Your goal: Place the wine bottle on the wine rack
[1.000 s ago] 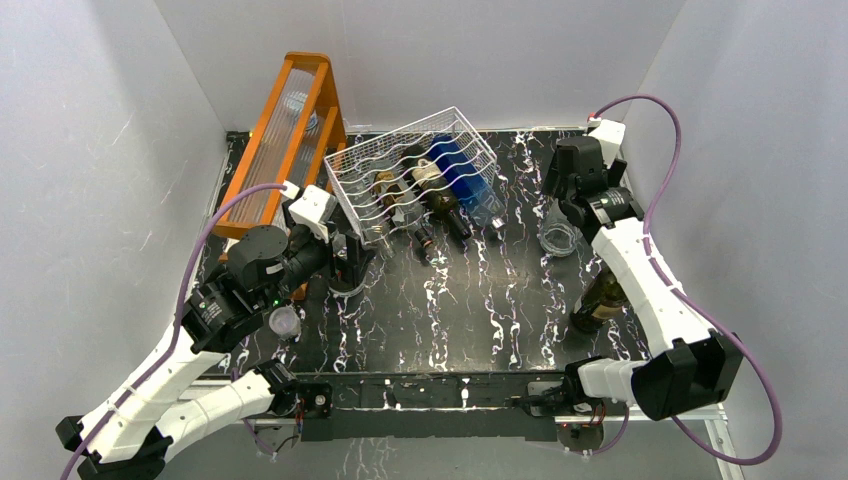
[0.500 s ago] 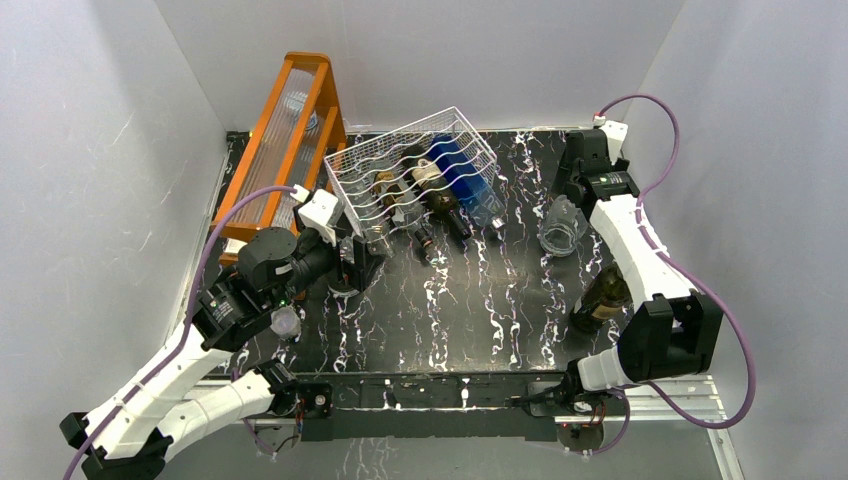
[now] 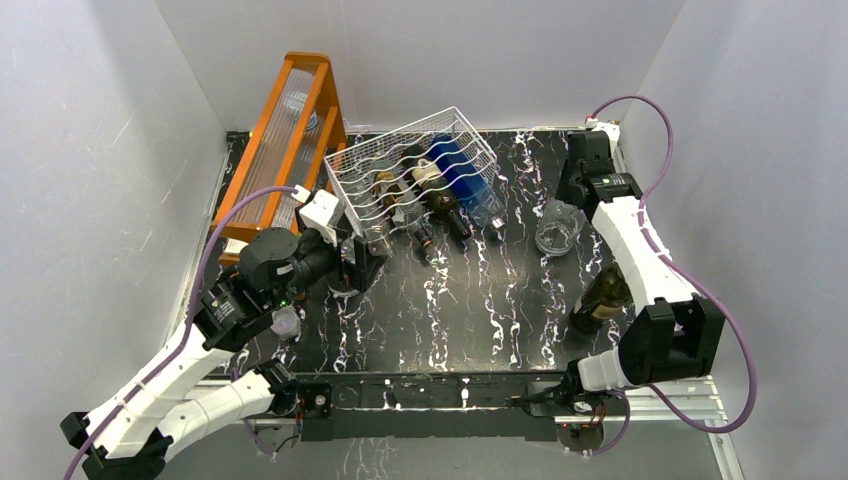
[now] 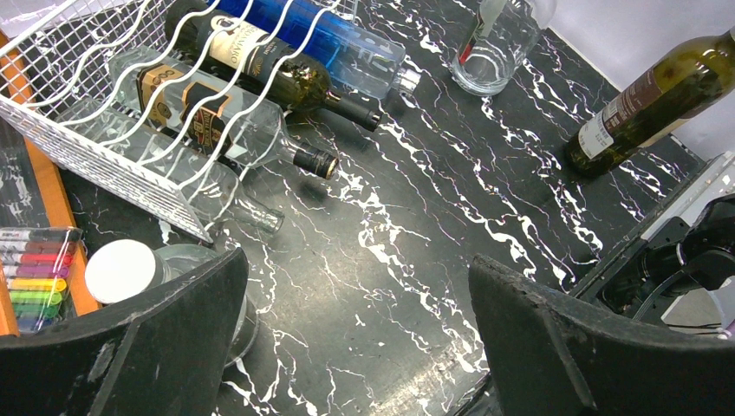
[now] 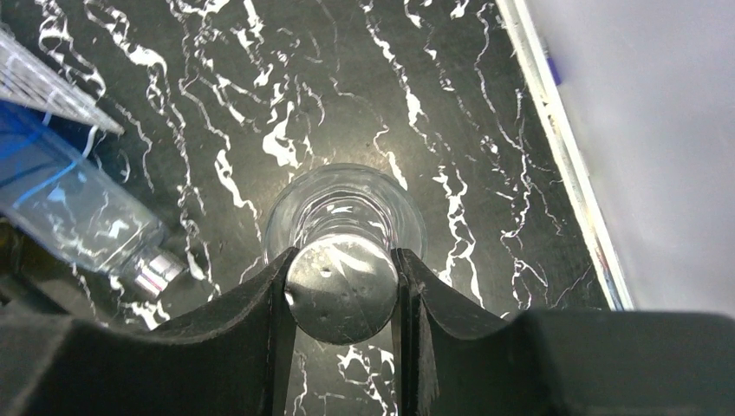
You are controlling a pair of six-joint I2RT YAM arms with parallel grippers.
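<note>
The white wire wine rack [image 3: 410,165] [image 4: 87,147] sits tilted at the back centre, with a blue bottle [image 3: 462,170], dark labelled bottles [image 4: 260,65] and a clear one lying in it. A clear glass wine bottle [image 3: 556,232] [image 4: 498,43] stands upright at the back right. My right gripper [image 3: 568,208] [image 5: 341,282] is shut on its round cap [image 5: 341,295], both fingers pressed against it from above. An olive-green wine bottle [image 3: 603,298] [image 4: 650,104] stands near the right arm. My left gripper [image 3: 355,265] [image 4: 355,264] hangs open over the table by the rack's front left corner, holding nothing.
A tall orange wooden frame [image 3: 285,140] stands at the back left. A white-lidded jar [image 4: 121,270] and coloured markers [image 4: 35,277] lie beside my left finger. White walls close in the table, and its right edge [image 5: 563,156] runs close to the clear bottle.
My right gripper has closed from open onto the clear bottle's cap, the arm having come down a little. The left arm shifted slightly toward the rack, then held still.
</note>
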